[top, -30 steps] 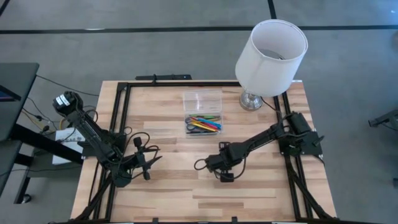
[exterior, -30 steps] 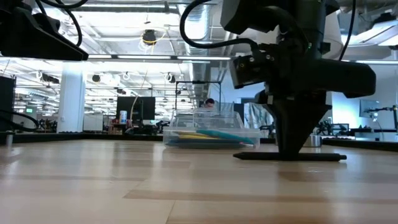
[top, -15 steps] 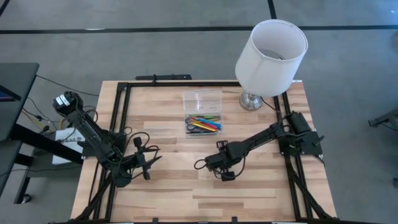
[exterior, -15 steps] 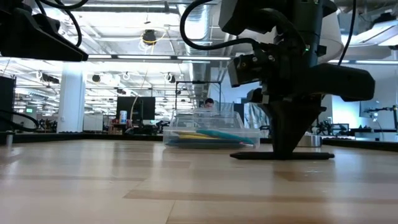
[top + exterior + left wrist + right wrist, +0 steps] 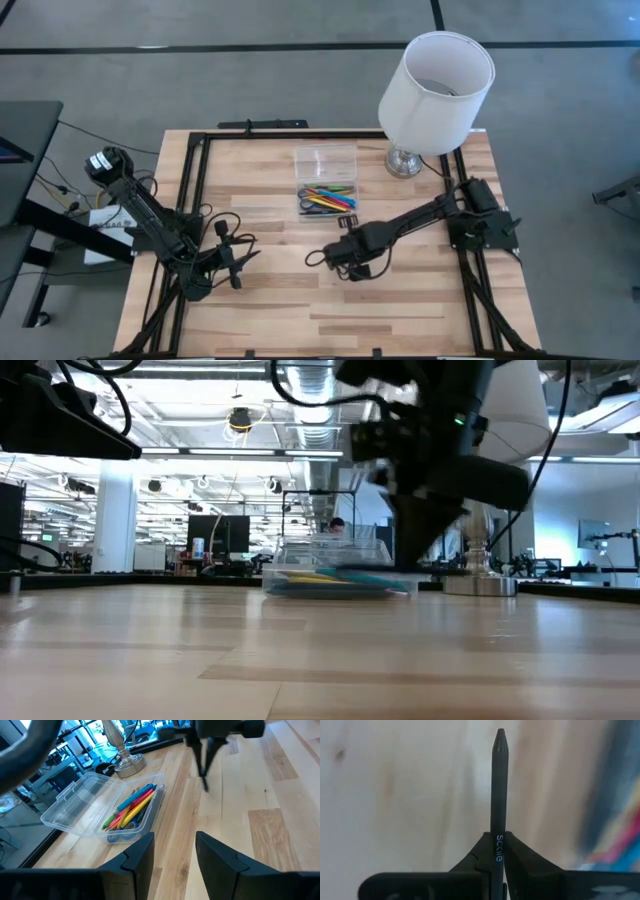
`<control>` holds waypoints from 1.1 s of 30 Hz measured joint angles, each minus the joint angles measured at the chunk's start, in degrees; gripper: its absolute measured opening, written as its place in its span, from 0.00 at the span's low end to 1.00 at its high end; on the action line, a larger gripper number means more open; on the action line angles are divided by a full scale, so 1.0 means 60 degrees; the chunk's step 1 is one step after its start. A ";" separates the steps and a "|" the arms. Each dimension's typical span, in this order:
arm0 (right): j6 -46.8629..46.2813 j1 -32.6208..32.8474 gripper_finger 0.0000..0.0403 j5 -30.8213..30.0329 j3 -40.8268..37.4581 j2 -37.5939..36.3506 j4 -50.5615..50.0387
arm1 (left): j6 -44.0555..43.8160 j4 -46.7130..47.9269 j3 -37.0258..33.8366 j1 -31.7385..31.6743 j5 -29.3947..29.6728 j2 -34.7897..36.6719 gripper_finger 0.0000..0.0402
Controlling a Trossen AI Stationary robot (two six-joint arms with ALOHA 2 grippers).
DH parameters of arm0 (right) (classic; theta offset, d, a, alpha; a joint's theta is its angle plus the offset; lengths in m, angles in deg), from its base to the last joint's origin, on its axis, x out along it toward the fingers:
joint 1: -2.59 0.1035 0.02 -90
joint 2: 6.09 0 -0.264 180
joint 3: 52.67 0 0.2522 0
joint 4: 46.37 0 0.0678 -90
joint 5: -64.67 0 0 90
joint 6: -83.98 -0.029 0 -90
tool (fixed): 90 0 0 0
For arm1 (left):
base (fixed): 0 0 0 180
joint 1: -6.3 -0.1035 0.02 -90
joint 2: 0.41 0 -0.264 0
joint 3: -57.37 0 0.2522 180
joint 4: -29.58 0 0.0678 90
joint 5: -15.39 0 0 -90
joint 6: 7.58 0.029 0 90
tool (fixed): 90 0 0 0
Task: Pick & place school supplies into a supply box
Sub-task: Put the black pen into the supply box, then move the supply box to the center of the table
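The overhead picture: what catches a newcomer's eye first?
A big white lamp towers at the table's far right corner. Beside it, mid-table, the clear supply box holds bright pens. Just in front of the box, the right end effector is shut on a black pen.

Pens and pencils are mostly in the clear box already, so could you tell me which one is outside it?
The black pen clamped in the right gripper is the only one outside; the coloured ones lie in the supply box.

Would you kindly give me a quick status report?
Right hand shut on black pen, near supply box. Left hand open, waiting. Nothing in the way.
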 joint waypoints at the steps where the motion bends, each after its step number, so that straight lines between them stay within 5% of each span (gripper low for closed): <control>1: 0.0182 -0.0055 0.03 -0.0293 0.0155 -0.0007 -0.0060 | 0.0000 0.0000 0.0000 0.0000 0.0000 0.0000 0.35; 10: 0.1960 -0.1199 0.03 -0.2282 0.0780 -0.0018 0.0170 | 0.0000 0.0004 0.0000 0.0000 0.0000 0.0000 0.35; 23: 0.2364 -0.2917 0.10 -0.1439 0.0780 0.0066 0.1279 | -0.0068 0.0171 0.0004 0.0000 0.0000 0.0000 0.35; 33: 0.2329 -0.3228 0.24 -0.0935 0.0780 0.0066 0.1549 | -0.0076 0.0186 0.0004 0.0000 0.0000 0.0000 0.35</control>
